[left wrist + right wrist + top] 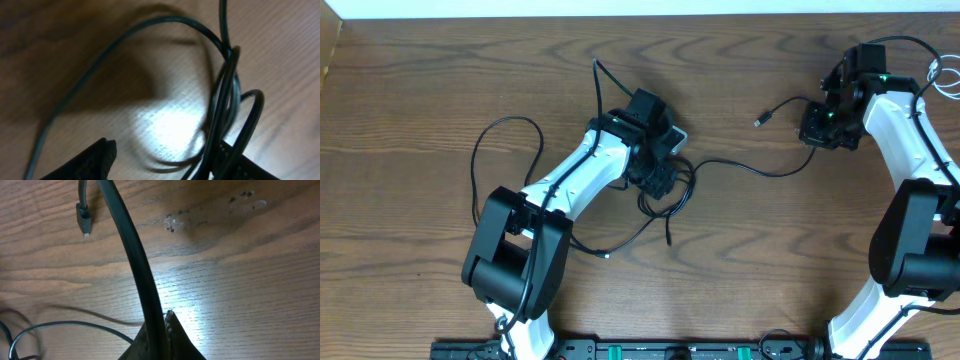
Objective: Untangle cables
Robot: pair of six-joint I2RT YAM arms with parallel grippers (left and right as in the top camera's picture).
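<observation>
Cables (667, 203): thin, black, loosely knotted at mid-bench (420, 90) | left claw (167, 160): we see it open, astride the knot, strands lying against one finger (250, 172) | right claw (162, 330): closed on a black cable (135, 255) leading from the knot | plug (84, 224): free, just beyond that claw
</observation>
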